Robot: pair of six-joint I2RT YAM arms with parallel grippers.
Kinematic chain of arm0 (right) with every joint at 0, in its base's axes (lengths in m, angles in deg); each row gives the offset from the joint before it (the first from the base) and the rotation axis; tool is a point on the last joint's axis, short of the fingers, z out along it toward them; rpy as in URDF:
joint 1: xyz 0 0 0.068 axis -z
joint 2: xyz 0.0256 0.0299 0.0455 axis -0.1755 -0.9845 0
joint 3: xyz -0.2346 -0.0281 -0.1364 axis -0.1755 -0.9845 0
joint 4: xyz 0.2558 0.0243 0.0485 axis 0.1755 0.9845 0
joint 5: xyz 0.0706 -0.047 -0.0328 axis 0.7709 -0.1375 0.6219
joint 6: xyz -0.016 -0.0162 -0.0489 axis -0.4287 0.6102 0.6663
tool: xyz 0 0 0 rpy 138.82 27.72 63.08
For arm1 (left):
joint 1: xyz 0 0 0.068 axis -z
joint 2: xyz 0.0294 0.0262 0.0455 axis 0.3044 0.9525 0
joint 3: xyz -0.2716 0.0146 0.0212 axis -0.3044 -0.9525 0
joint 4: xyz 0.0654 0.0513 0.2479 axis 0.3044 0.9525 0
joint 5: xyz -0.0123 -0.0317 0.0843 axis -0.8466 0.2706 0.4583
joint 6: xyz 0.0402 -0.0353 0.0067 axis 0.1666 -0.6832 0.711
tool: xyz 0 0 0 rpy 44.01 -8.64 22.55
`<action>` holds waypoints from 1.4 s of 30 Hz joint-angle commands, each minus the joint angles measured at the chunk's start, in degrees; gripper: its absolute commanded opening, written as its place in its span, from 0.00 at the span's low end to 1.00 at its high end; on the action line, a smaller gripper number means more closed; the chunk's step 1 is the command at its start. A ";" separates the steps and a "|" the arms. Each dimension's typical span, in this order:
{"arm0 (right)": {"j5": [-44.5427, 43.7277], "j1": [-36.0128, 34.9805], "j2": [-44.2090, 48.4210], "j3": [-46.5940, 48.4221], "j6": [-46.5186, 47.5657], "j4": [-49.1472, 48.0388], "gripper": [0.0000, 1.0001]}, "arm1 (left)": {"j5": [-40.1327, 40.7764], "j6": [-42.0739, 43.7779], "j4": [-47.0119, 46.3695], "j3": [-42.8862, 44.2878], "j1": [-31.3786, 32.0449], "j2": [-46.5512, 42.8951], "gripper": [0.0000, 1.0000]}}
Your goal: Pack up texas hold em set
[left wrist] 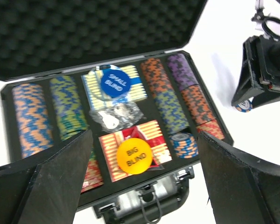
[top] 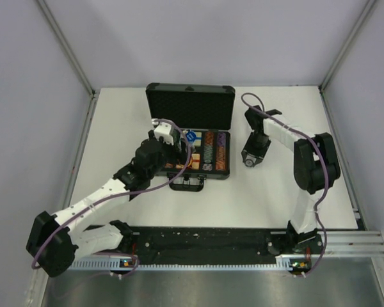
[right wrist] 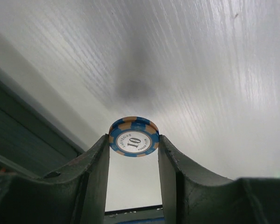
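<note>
The black hard case (top: pixel 191 107) lies open mid-table, lid up at the back. In the left wrist view its tray (left wrist: pixel 107 189) holds rows of multicoloured chips (left wrist: pixel 32 119), a blue SMALL BLIND button (left wrist: pixel 115 82) on the blue card box (left wrist: pixel 137 91), and a yellow BIG BLIND button (left wrist: pixel 134 156) on the red triangle (left wrist: pixel 130 134) and red card box (left wrist: pixel 158 142). A short stack of blue chips (left wrist: pixel 183 143) sits at the front right. My left gripper (left wrist: pixel 144 186) hovers open over the case's front. My right gripper (right wrist: pixel 133 140) (top: pixel 250 161) is shut on a blue "10" chip (right wrist: pixel 133 136), right of the case.
A clear bag with a white button (left wrist: pixel 113 116) lies in the case's middle compartment. The case handle (left wrist: pixel 151 207) points towards the arms. White table (top: pixel 275 198) lies around the case, with walls on three sides and the black rail (top: pixel 205 240) at the near edge.
</note>
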State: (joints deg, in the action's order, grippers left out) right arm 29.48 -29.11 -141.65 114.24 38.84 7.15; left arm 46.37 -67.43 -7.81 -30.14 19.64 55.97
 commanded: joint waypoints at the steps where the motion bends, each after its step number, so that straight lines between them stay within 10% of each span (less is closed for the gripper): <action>1: 0.99 -0.24 7.44 -1.62 0.71 0.04 0.12 | -3.52 -4.04 -6.73 -0.24 2.71 2.52 0.99; 31: 8.19 3.80 31.26 -11.47 -6.32 0.13 0.12 | -25.22 -45.52 -48.22 10.74 11.41 41.01 0.91; 42: 11.44 4.85 30.12 -10.51 -7.81 -1.89 0.12 | -23.39 -44.04 -50.51 10.31 14.40 43.31 0.80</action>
State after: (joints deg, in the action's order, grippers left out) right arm 39.01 -24.92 -112.47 102.66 32.15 6.78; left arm 22.24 -112.07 -52.88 -20.08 33.34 99.51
